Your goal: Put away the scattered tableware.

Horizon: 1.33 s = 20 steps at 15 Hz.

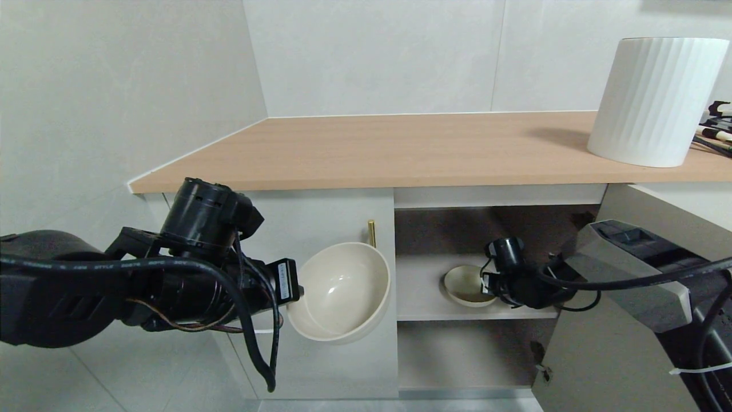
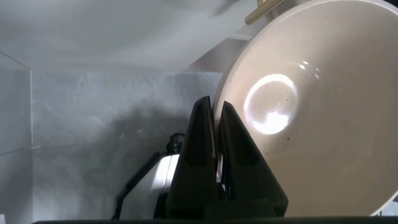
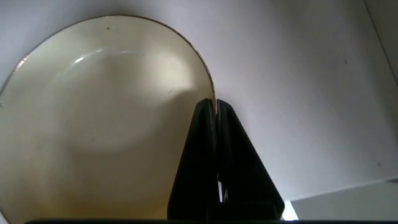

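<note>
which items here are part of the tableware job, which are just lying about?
Job: cream bowl, gripped at its rim by left end effector; cream plate on the open cabinet's shelf, gripped by right end effector.
Lying about: white ribbed container and dark stick-shaped items on the wooden countertop.

Left arm [image 1: 86,292] was glossy black with a cylindrical wrist housing, thick black cables [image 1: 251,343] and thin brown wires [image 1: 171,323] hung off it, white label [image 1: 284,280] sat beside the left gripper [image 2: 214,107], right arm [image 1: 629,274] was grey-shelled, white cable tie [image 1: 692,369], right gripper [image 3: 216,107] had narrow black wedges.
</note>
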### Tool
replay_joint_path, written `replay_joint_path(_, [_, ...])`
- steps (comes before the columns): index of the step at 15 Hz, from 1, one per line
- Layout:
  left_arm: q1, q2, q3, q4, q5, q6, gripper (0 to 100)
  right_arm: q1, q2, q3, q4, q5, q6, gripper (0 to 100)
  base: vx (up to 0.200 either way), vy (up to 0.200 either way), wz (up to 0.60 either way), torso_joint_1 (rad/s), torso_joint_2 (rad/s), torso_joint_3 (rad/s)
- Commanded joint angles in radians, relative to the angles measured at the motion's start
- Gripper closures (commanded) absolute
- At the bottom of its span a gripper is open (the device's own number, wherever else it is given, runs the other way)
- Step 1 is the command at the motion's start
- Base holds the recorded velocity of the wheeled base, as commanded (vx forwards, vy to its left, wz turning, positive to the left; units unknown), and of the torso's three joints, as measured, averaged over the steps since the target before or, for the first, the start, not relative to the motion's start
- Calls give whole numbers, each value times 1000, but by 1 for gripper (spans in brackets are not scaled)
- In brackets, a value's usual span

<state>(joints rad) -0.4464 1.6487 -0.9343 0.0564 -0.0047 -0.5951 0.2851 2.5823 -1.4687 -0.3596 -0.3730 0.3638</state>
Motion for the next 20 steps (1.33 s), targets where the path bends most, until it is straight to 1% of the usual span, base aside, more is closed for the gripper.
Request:
replay_joint_path(1, [0, 2, 0, 0, 0, 0, 100, 5, -13, 13, -1, 2, 0, 100, 0, 0, 0, 0, 0, 0])
replay_joint_path(4, [0, 2, 0, 0, 0, 0, 100, 6, -14, 16, -1, 2, -2, 100, 0, 0, 0, 0, 0, 0])
replay_joint_path(5, [0, 2, 0, 0, 0, 0, 100, 6, -14, 16, -1, 2, 0, 0, 0, 0, 0, 0, 0, 0])
replay_joint_path(9, [0, 16, 0, 0, 0, 0, 100, 8, -47, 41, -2, 3, 6, 0, 0, 0, 0, 0, 0, 0])
replay_joint_path(10, [0, 23, -1, -1, -1, 0, 100, 8, -70, 65, -2, 5, 6, 0, 0, 0, 0, 0, 0, 0])
replay_joint_path(13, [-14, 63, -17, 0, -5, 0, 100, 40, -211, 206, -4, 28, 21, 0, 0, 0, 0, 0, 0, 0])
replay_joint_path(14, [-32, 111, -23, 0, 5, 0, 100, 78, -315, 323, -4, 49, 18, 0, 0, 0, 0, 0, 0, 0])
replay_joint_path(16, [-72, 161, -29, 2, 25, 0, 100, 124, -472, 442, 4, 140, 10, 0, 0, 0, 0, 0, 0, 0])
replay_joint_path(17, [-86, 175, -28, 2, 40, 0, 100, 149, -536, 484, 7, 180, 9, 0, 0, 0, 0, 0, 0, 0])
replay_joint_path(18, [-103, 195, -28, 2, 65, 1, 100, 190, -623, 553, 24, 226, 4, 0, 0, 0, 0, 0, 0, 0])
replay_joint_path(20, [-133, 232, -28, 2, 114, 1, 100, 263, -769, 591, 116, 276, -11, 0, 0, 0, 0, 0, 0, 0])
